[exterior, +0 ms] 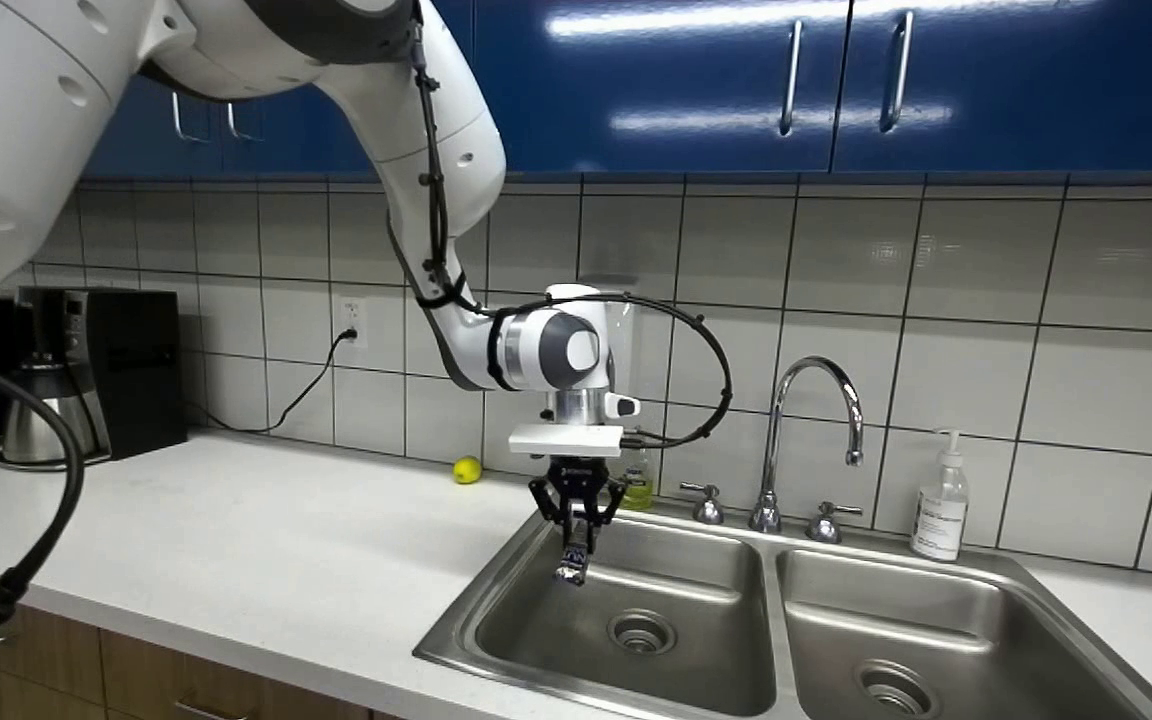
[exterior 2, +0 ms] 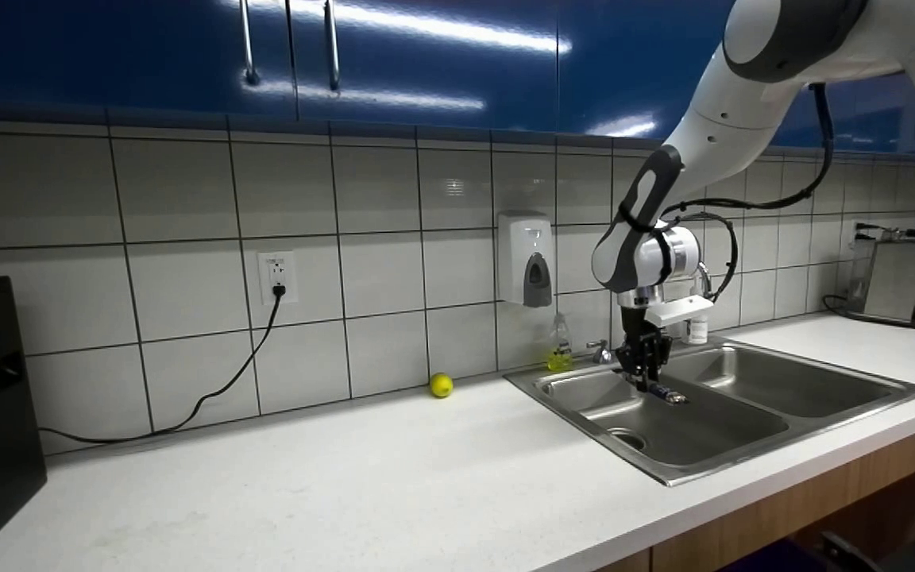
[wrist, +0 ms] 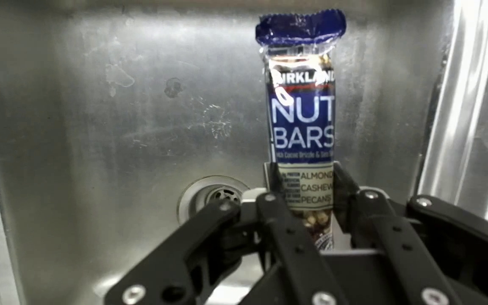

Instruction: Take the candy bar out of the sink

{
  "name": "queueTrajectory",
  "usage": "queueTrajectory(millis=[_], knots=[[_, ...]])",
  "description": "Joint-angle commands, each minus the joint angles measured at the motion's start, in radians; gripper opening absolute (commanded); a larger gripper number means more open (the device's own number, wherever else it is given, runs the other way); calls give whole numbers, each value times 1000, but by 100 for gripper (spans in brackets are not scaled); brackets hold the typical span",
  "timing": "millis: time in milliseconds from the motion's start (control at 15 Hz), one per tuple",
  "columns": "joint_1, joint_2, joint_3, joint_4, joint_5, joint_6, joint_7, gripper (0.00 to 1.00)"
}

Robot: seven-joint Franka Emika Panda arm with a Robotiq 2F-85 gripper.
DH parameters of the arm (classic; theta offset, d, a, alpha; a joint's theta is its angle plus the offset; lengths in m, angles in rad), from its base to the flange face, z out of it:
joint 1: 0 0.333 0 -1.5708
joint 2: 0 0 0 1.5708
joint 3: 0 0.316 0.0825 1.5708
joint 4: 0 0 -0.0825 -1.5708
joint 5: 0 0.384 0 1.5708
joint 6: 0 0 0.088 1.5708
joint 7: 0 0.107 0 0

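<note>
While drain [wrist: 206,195] lies off to left in wrist view, gripper [wrist: 304,182] has candy bar [wrist: 303,118] pinched snugly between fingers, long axis square to squeeze, longer visible part jutting frontward. In exterior view: black coffee machine [exterior: 131,370]; white counter [exterior: 266,540], likely set-down side, so carry probably goes that way; yellow-green ball [exterior: 467,470]; bar over left bowl [exterior: 696,600] of sink [exterior: 783,640], whether above rim cannot tell; faucet [exterior: 770,460]; pump bottle [exterior: 940,510].
</note>
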Motion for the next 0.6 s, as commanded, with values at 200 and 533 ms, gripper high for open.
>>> queueTrajectory(millis=[200,533], knots=[[114,-130,39,-172,-106,36,28,8],[213,-128,90,-231,-182,58,56,8]])
